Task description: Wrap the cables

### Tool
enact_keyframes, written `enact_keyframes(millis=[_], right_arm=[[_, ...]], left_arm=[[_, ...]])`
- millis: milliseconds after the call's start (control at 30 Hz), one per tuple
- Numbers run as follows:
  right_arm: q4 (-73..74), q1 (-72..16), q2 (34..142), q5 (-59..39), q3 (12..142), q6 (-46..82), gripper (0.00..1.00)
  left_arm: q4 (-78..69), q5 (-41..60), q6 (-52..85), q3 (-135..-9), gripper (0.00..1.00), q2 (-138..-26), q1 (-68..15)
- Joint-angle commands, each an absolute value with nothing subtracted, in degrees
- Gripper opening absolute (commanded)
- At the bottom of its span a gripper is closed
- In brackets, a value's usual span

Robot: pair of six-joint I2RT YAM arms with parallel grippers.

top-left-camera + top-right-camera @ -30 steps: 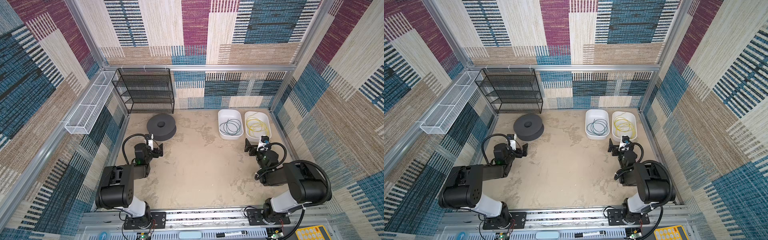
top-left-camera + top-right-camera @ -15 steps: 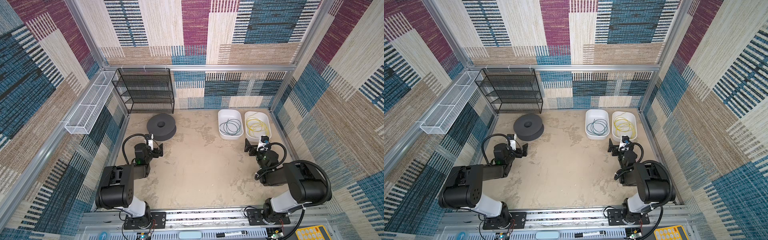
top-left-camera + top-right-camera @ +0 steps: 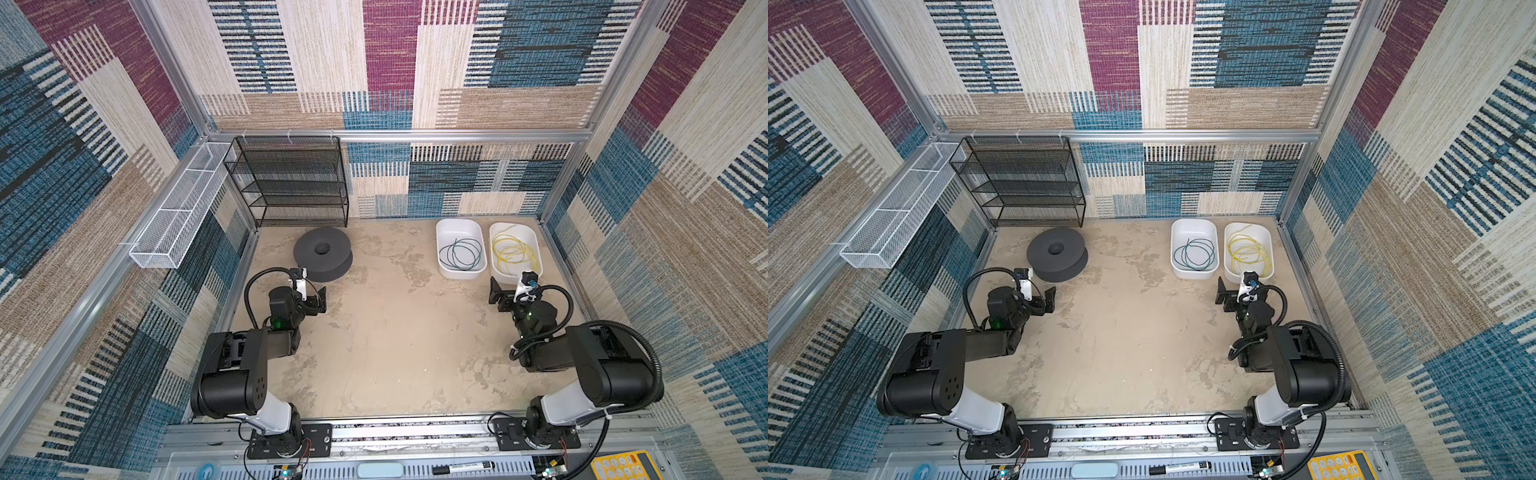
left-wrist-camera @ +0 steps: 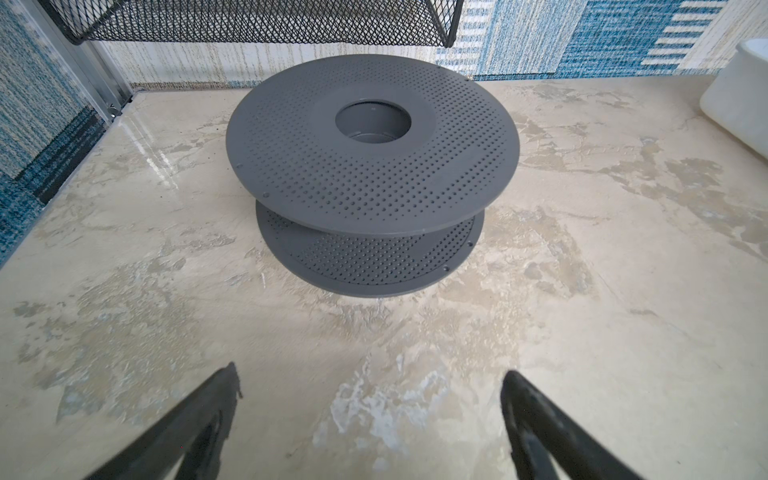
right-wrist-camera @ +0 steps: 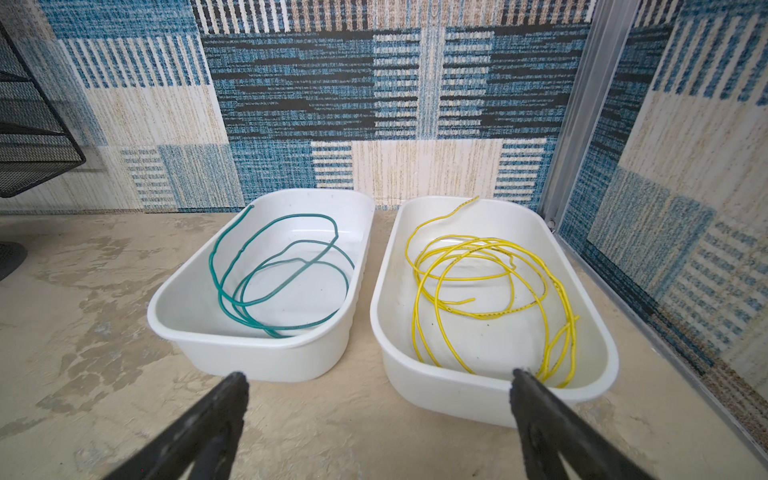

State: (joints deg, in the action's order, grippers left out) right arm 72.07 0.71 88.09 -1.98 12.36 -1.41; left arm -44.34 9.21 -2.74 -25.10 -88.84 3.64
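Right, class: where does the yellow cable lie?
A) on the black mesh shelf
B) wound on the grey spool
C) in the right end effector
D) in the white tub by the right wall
D: the yellow cable lies looped inside the white tub.

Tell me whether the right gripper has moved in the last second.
No. In a top view the right gripper sits just as near the right-hand white bin as before.
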Motion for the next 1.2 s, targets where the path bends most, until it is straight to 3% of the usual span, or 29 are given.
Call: enact_keyframes(millis=[0,600,733,833,933,1067,1167], right_arm=[[73.2,0.7,88.0,-2.2,12.3,-1.5,0.99],[71.6,0.5,86.7,-1.0,12.8,-1.5,0.99],[48.2,-2.7,76.6,6.2,21.1,-0.8,0.99],[24.4,-5.2,73.0,8.6,34.5,6.2,0.99],[4.3,-10.6,72.5,12.2,49.4,5.2,0.99],[-13.7,-11.8,70.9,8.9,64.9,11.0,0.99],[-19.6,-11.6,67.5,15.5,66.0,26.2,0.99]], left_arm=[[-45.9,9.2,-1.4,-25.3,1.0,-88.8,3.7],[-41.1,6.3,-2.3,-27.0,1.0,-86.7,2.2],[-19.7,7.5,-2.1,-34.8,1.0,-78.1,1.2],[-5.8,5.9,5.1,-40.6,1.0,-70.1,1.0],[7.0,5.4,11.4,-46.5,1.0,-62.8,1.0],[14.5,5.2,16.4,-49.5,1.0,-53.9,1.1],[15.0,11.2,13.8,-50.2,1.0,-48.8,1.1]])
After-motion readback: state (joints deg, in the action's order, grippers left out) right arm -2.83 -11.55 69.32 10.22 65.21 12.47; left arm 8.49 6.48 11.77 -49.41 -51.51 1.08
